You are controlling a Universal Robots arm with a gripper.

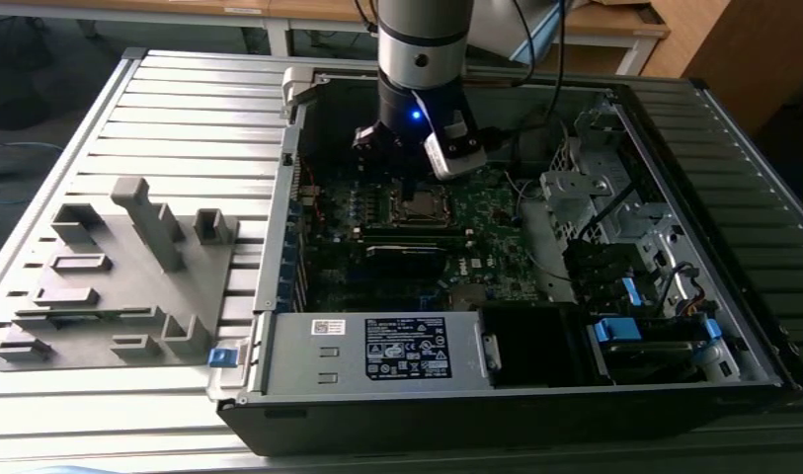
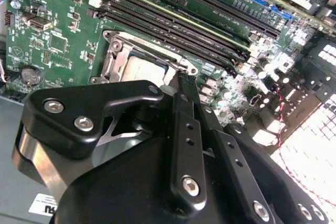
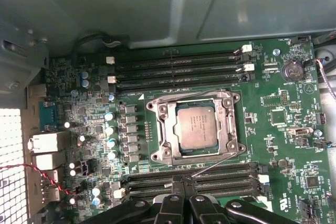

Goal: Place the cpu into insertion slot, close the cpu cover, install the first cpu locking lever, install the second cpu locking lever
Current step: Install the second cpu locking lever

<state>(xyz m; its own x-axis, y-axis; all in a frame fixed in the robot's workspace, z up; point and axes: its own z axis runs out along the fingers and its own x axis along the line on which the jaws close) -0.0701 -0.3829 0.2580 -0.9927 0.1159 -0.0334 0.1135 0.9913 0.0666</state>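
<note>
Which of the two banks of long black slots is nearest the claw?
The bank right at the claw; the other lies beyond the cpu.

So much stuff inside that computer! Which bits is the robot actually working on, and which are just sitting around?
Part of the job:
- cpu, lying in the insertion slot
- cpu cover, down around the chip
- thin locking lever, slanting beside the socket
- claw, shut, near that lever

Just sitting around:
- memory slots
- coin battery
- grey rack outside the case
</note>
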